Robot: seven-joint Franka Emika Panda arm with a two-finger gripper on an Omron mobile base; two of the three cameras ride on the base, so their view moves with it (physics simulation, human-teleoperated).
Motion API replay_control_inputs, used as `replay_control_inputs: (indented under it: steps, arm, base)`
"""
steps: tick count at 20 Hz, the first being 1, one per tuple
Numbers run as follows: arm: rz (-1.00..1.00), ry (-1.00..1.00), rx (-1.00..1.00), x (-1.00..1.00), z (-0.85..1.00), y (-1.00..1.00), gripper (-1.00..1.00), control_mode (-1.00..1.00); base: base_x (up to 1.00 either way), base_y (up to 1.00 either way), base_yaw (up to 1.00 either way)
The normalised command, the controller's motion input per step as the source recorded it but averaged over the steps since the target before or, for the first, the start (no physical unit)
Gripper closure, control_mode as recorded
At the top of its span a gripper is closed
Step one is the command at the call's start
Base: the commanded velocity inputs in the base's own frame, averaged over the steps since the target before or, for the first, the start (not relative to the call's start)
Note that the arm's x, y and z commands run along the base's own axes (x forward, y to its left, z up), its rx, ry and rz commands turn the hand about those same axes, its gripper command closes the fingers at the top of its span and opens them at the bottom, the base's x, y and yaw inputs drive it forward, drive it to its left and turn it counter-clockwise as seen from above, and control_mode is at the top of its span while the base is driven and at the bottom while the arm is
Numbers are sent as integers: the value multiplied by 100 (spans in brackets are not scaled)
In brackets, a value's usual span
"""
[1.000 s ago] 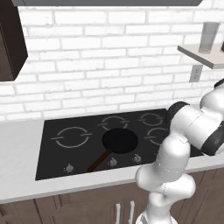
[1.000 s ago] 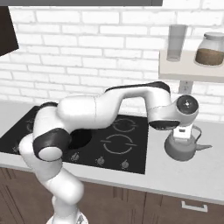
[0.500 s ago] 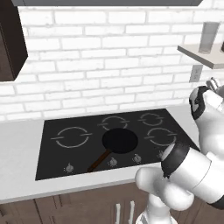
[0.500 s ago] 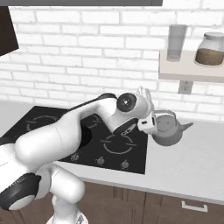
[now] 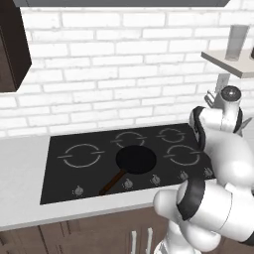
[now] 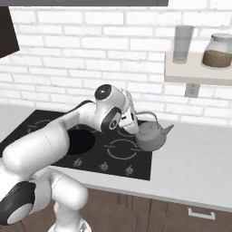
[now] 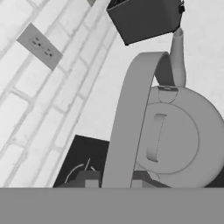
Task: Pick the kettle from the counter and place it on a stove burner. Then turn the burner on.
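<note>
Change: one second ago the small squat silver-grey metal kettle (image 6: 151,136) stood on the pale grey matte surface (image 6: 199,158) to the right of the black glass cooktop (image 6: 136,161); now I see it lifted and carried left, over the right edge of the cooktop.
Hand: the hand (image 6: 132,123) is closed on the kettle's thin arched handle (image 7: 131,118), and the kettle hangs below it.
Meaning: I judge the pick is done and the placing is under way; the thin grey broken-circle burner (image 6: 120,149) lies just beside the kettle, at its lower left.
Still to do: setting down, then the knob.
Other: the black long-handled frying pan (image 5: 133,161) occupies the middle ring.
Hard to see: the fingertips are cut off at the bottom of the hand view, and I cannot tell how high the kettle's base is over the glass.
</note>
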Motion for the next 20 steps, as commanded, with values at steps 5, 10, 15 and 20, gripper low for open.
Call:
replay_control_inputs:
  steps: [5, 10, 15, 20]
  arm:
    - [7, 0, 8, 22, 1, 26, 100, -100]
    - [5, 0, 3, 2, -3, 3, 100, -100]
    - [0, 3, 13, 15, -1, 8, 100, -100]
    - [0, 13, 19, 17, 0, 46, 100, -100]
  base:
    - [0, 0, 0]
    - [0, 0, 0]
    - [0, 0, 0]
    - [0, 0, 0]
